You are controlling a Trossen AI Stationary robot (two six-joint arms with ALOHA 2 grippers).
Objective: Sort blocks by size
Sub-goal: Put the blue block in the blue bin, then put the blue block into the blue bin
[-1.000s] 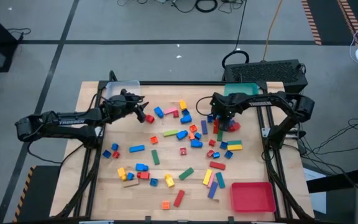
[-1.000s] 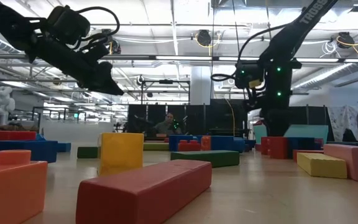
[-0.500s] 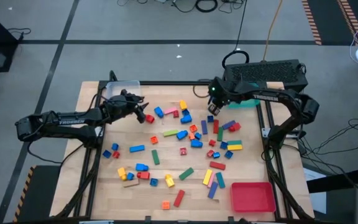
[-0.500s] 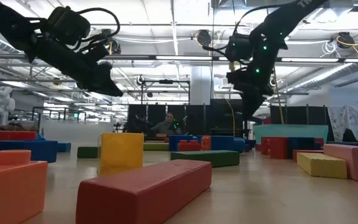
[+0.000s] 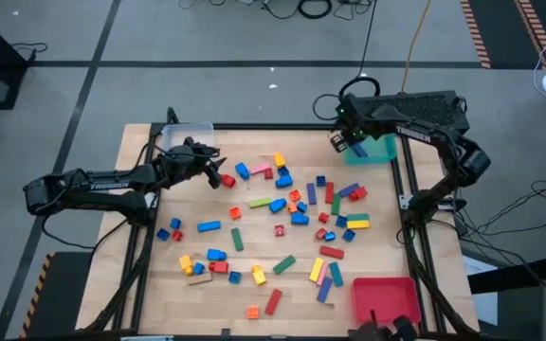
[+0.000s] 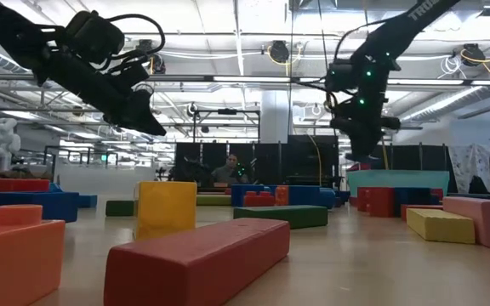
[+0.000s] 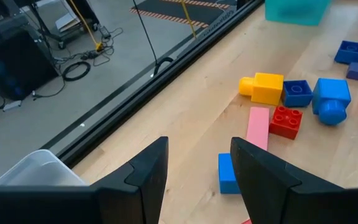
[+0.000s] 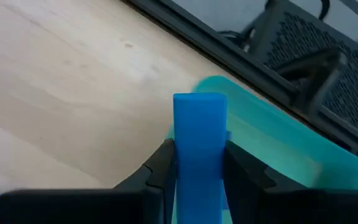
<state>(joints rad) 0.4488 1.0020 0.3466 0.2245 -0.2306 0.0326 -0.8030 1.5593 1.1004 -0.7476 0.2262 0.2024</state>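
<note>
lots of blocks (image 5: 297, 220) lie spread over the middle of the desk (image 5: 140, 289), in red, blue, yellow, green, orange and pink. some are long bars, some are middle ones, some are tiny. i think the sorting is only at its start, because nearly all of them are mixed up on the wood.

the red tray (image 5: 385, 299) at the near right corner looks bare. the clear tray (image 5: 186, 134) sits at the far left corner, and i cannot see inside it. the teal tray (image 5: 375, 148) sits at the far right corner.

the right claw (image 5: 345, 142) is up in the air at the edge of the teal tray. it is squeezed tight on a long blue block (image 8: 199, 149), which lies about level between its two fingers. the block hangs over the near rim of the teal tray, so i guess the next job is to drop it in there.

the left claw (image 5: 218, 173) is open and holds nothing. it waits near the clear tray, above the desk. just past it lie a pink bar (image 7: 258, 127), a small red block (image 7: 285, 121) and a blue block (image 7: 227, 174).
</note>
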